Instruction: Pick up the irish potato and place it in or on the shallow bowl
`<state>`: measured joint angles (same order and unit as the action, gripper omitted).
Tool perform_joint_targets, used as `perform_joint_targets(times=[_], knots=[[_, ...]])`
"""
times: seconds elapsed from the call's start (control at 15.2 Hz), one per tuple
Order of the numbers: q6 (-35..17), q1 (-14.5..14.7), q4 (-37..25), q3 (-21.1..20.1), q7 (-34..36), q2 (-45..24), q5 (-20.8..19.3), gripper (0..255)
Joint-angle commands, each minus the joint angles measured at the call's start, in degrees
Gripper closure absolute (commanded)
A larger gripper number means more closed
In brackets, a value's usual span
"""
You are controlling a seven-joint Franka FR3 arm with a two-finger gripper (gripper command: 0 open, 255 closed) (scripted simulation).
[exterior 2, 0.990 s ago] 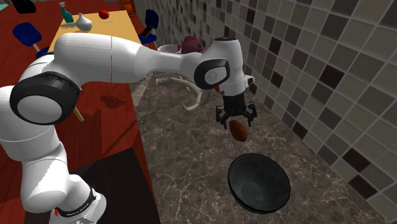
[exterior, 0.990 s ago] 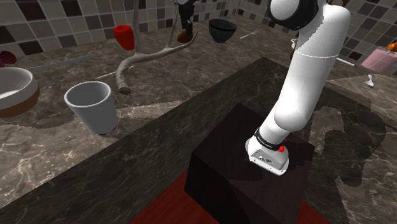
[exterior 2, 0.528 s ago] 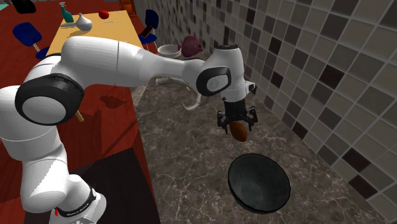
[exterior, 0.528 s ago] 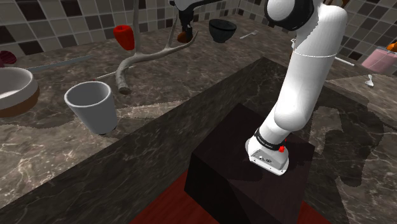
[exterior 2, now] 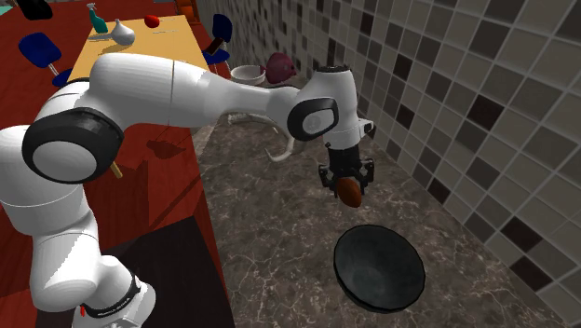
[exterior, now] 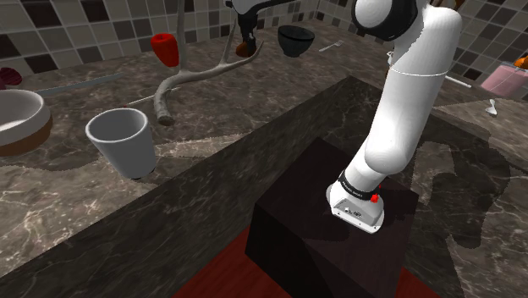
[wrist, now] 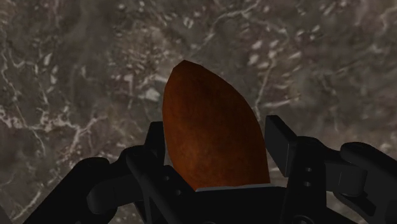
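Kitchen: tiled wall [exterior 2: 466, 93], marble ctr [exterior 2: 270, 261].

the reddish-brown oval potato [exterior 2: 350, 193] rests between the gripper's fingers on the marbled counter [exterior 2: 270, 244], near the black shallow bowl [exterior 2: 379, 268] sitting upright on it.

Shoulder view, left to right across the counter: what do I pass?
From the left: white bowl → white cup → red apple or pepper → potato → black bowl → robot arm → pink container.

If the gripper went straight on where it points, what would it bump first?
Probably the counter, not the bowl: the wrist view looks past the potato onto marble. The potato between the fingers already rests on it.
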<state>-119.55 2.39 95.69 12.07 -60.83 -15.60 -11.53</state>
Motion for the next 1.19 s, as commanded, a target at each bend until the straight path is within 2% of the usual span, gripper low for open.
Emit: perform_joint_targets(times=[0.0,0.4,1.12], knots=[[0.0,0.0,0.0,0.0,0.0,0.0,0.0,255],[0.0,0.0,0.0,0.0,0.0,0.0,0.0,255],[7.9,0.0,-7.0,0.0,-1.6,1.0,0.5,255]])
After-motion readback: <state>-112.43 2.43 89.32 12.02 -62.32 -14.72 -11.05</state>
